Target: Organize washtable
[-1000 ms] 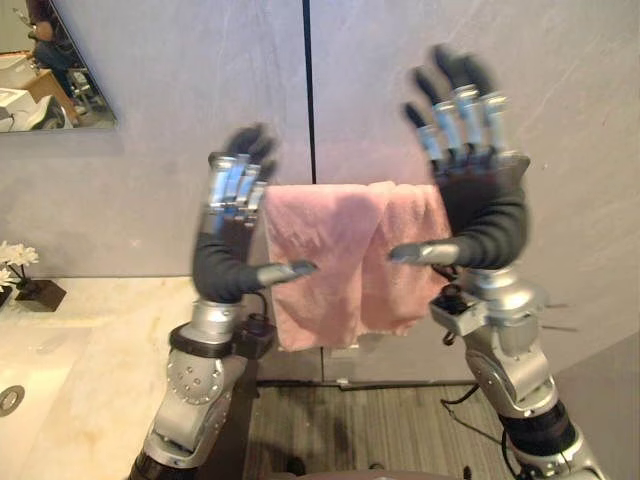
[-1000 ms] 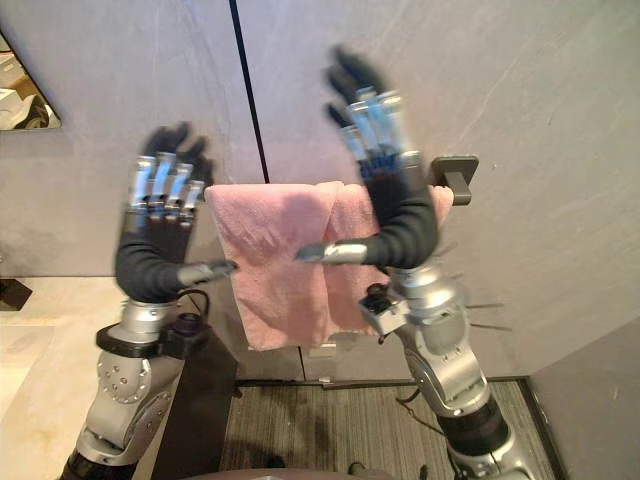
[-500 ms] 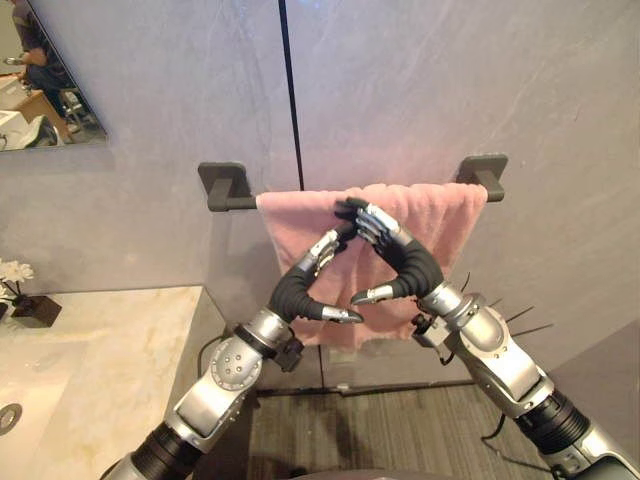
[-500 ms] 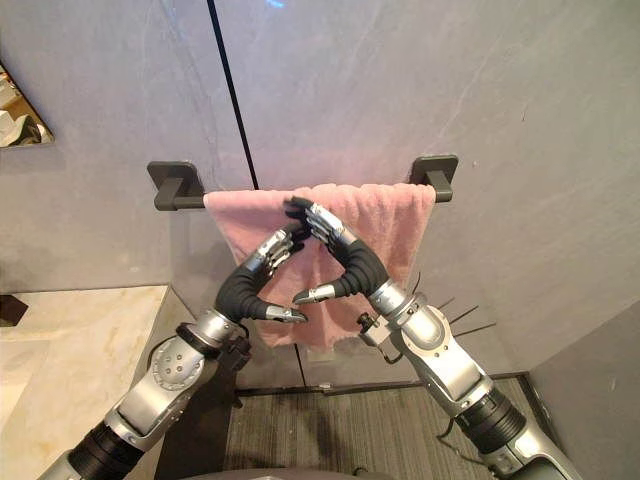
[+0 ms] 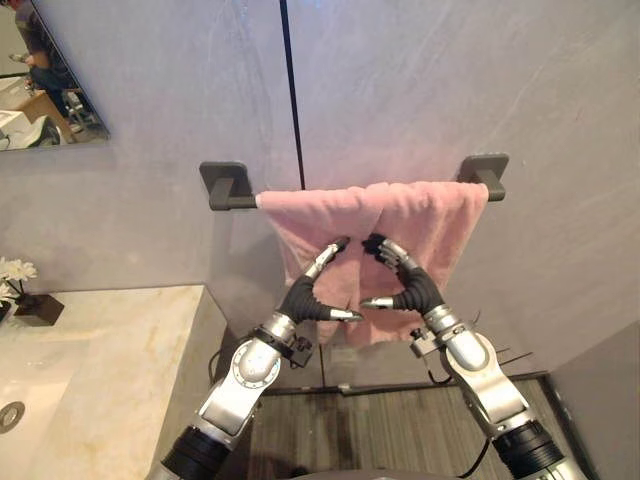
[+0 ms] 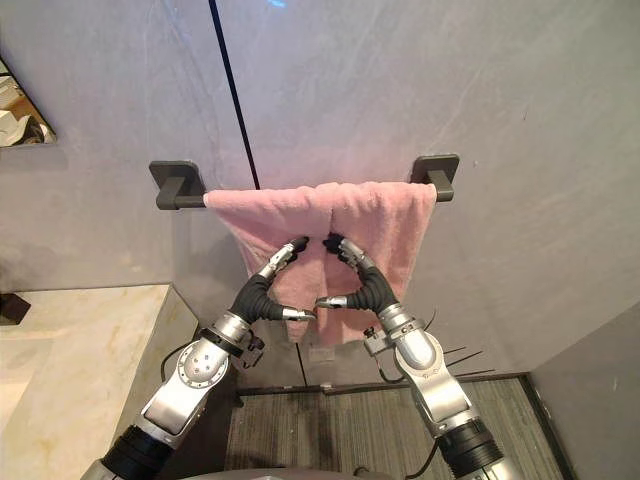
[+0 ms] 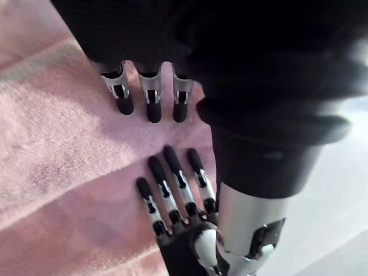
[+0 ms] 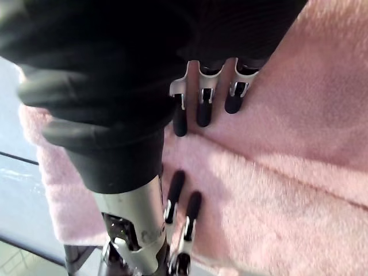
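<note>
A mirror (image 5: pixel 50 90) hangs on the grey wall (image 5: pixel 450 80), white flowers (image 5: pixel 12 272) in a dark holder (image 5: pixel 40 308) below

Grey wall (image 5: pixel 450 80) w/ black vert. seam (image 5: pixel 290 100); mirror (image 5: pixel 50 70) upper left; marble counter (image 5: pixel 110 370) lower left; dark striped floor (image 5: pixel 380 430).

Left robot hand (image 6: pixel 262 286), right robot hand (image 6: pixel 363 273) touching pink towel (image 6: pixel 390 215).

Pink towel (image 5: pixel 375 215) of fuzzy matt terry cloth, towel bar (image 5: pixel 225 185) in matt dark finish, wall (image 5: pixel 450 90) of smooth grey stone-look panels, countertop (image 5: pixel 120 350) of polished cream marble-look stone, left hand (image 5: pixel 300 295) and right hand (image 5: pixel 415 290) with silvery metal fingers, matt ribbed dark covers.
</note>
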